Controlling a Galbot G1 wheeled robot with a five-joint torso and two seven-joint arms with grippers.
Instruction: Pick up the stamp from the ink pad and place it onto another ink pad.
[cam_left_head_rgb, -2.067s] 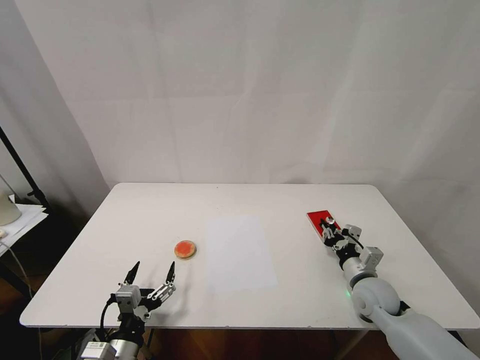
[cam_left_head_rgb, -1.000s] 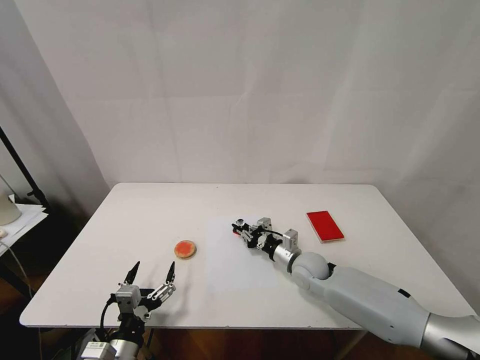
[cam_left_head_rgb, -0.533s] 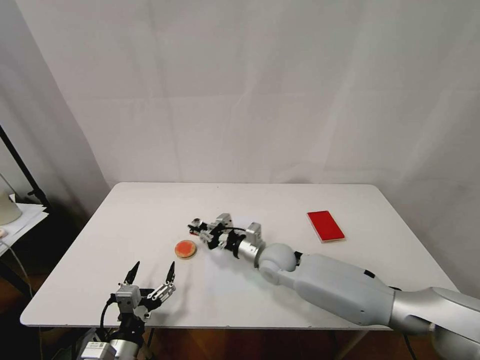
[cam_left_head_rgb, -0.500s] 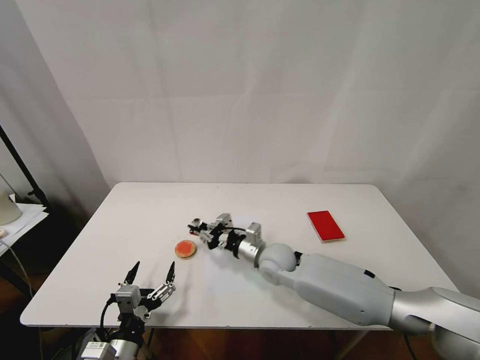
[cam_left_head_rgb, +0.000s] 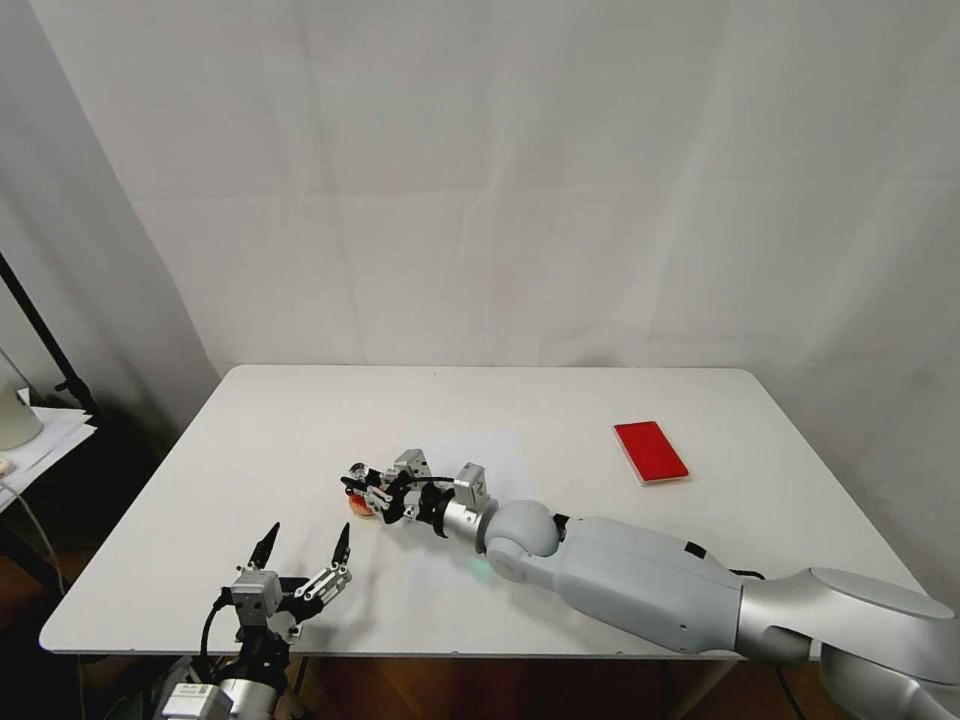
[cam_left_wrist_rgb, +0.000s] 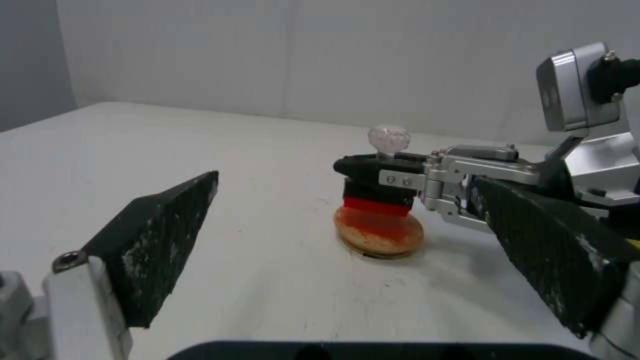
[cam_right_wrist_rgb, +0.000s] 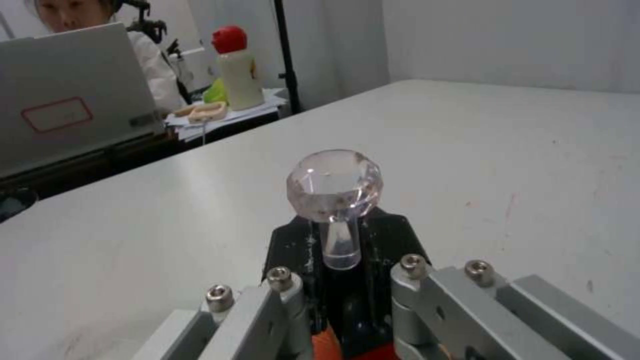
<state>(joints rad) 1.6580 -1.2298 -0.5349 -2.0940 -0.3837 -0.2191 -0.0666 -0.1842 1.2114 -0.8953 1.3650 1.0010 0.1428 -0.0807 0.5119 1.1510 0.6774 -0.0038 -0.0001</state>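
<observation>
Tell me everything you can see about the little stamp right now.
The stamp is tiny: a black block base with a red underside, a short clear stem, and a faceted glassy ball knob on top. It stands upright, and the right claw is shut on its base just below the knob. Its red face sits at the top of the round orange-red ink pad; whether they touch cannot be told. The left claw waits open nearby.

R gripper (cam_right_wrist_rgb: 347, 280) clamped on stamp (cam_right_wrist_rgb: 335, 192), clear knob up, over white table (cam_right_wrist_rgb: 500, 140).

No readable text, label or number anywhere.
</observation>
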